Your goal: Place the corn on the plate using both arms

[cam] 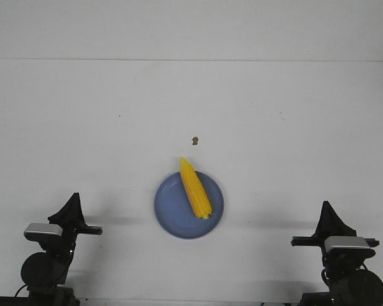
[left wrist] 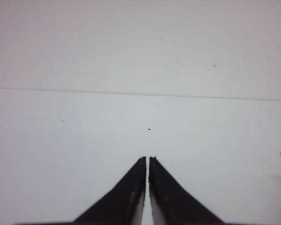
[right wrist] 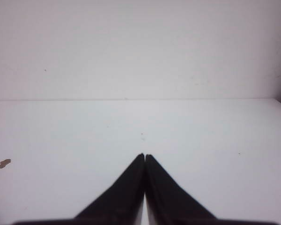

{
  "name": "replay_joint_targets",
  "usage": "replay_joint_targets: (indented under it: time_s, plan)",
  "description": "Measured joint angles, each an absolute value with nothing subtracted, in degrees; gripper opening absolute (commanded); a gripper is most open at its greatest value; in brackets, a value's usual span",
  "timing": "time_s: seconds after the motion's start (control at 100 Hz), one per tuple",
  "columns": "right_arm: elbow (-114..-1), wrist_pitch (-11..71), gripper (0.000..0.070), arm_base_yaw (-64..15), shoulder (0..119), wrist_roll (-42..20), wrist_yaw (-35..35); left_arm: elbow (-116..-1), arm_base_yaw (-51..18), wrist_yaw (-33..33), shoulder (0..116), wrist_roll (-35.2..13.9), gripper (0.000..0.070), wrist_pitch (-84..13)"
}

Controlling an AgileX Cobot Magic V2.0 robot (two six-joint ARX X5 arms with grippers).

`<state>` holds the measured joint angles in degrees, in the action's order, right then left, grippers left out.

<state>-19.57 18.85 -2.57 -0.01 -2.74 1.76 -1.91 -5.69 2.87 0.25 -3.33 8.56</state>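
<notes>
On a plain white table (cam: 83,115), the left gripper (left wrist: 147,159) and right gripper (right wrist: 144,156) sit with fingers pressed together, holding nothing. Between them, well apart from both, the corn (cam: 195,189) lies on the blue plate (cam: 172,213), its tip overhanging the far rim.

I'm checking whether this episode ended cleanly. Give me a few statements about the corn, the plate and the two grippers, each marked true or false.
1. The corn lies on the plate. True.
2. The corn's pointed tip stays inside the rim. False: it pokes past the plate's far edge.
3. The left gripper is shut and holds nothing. True.
4. The right gripper grips the corn. False: it is shut and empty, off to the plate's right.
5. A small brown speck sits on the plate. False: it lies on the table beyond it.
</notes>
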Motion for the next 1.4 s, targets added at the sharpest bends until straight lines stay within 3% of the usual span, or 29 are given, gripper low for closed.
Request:
replay_joint_targets:
  time_s: [0.61,1.4]
  plan:
    - [-1.3,-6.4,0.0,-2.2,0.2,-2.7,1.8,-1.9,-5.7,2.9,0.3,-3.3,0.0016,8.5]
    - [-0.8,-6.3,0.0,-2.2,0.2,-2.8,1.8,-1.9,-5.7,2.9,0.3,-3.3,0.0016,8.5]
